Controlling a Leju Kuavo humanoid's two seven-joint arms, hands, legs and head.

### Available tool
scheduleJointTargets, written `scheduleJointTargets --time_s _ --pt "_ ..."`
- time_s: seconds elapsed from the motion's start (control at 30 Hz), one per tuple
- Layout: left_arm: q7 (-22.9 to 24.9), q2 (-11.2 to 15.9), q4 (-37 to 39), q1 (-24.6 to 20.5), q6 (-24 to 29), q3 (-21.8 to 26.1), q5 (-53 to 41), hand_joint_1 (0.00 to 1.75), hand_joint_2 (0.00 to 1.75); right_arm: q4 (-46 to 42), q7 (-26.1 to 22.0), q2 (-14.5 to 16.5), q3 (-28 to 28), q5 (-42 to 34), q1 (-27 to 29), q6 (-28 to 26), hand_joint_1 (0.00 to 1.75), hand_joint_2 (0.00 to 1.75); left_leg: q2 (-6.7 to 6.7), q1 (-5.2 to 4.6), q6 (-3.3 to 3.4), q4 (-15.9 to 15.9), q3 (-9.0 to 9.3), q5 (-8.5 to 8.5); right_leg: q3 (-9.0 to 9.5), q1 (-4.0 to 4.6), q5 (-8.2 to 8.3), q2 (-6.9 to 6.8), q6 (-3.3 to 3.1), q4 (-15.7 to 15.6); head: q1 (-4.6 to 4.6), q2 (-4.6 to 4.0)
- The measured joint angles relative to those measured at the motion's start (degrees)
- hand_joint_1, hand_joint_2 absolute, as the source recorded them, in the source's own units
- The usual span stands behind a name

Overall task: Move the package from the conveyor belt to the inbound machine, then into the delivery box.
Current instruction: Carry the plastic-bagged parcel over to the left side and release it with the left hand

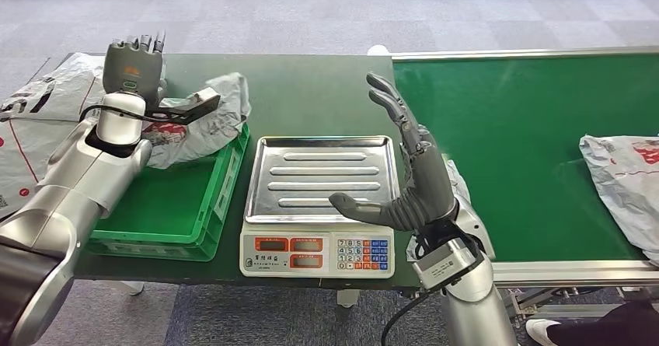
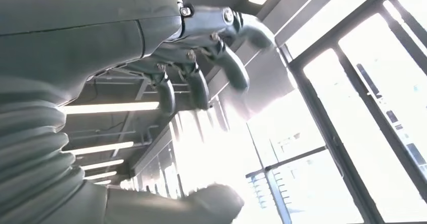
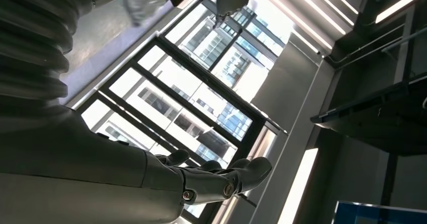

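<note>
Left hand: raised above far-left corner of green crate, fingers pointing up, apart; holds nothing. In left wrist view fingers loosely curved, thumb well apart, windows and ceiling lights behind.
Right hand: fingers pointing up, close together, palm facing left, empty; hovers at right edge of scale tray, thumb reaching over tray's near-right corner. In right wrist view fingers stretched out against windows.
Package: grey poly mailer w/ red print, crumpled, draped over far rim of green crate, partly inside. Just right of and below left hand; cannot tell if touching. Well apart from right hand.
Green crate: on dark green table, left of scale, just beside it; left forearm crosses its near-left part.
Scale: white base w/ keypad + red displays facing robot; steel tray on top, ribbed.
Conveyor belt: green, right of scale; second grey mailer lies at its right edge, well apart from right hand.
Grey bags: flat pile at table's far left, behind left arm.
</note>
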Motion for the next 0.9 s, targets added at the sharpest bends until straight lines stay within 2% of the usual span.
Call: scheduleJointTargets --time_s 0.77,0.83,0.9 --pt "0.2 0.3 2.0 0.0 1.2 1.6 0.0 0.00 0.00 0.4 -0.4 1.5 -1.4 0.2 -1.4 1.1 0.00 1.75 0.01 0.00 0.00 0.0 -0.01 0.00 0.00 0.02 0.00 0.00 0.00 0.0 -0.01 0.00" --pt "-0.6 0.3 1.7 0.1 4.6 2.1 0.2 0.00 0.87 0.6 -0.4 1.6 -1.4 0.7 -1.7 0.5 0.00 1.75 0.01 0.00 0.00 0.0 -0.02 0.01 -0.01 0.02 0.01 0.00 0.00 0.0 -0.01 0.00" --pt "-4.3 -0.1 0.0 0.5 11.4 4.4 2.2 0.00 1.75 0.6 0.3 1.6 -1.4 2.5 -1.8 -2.0 0.00 1.75 0.01 0.00 -0.01 0.0 -0.02 0.01 -0.04 0.01 0.01 0.00 0.00 0.0 -0.01 0.00"
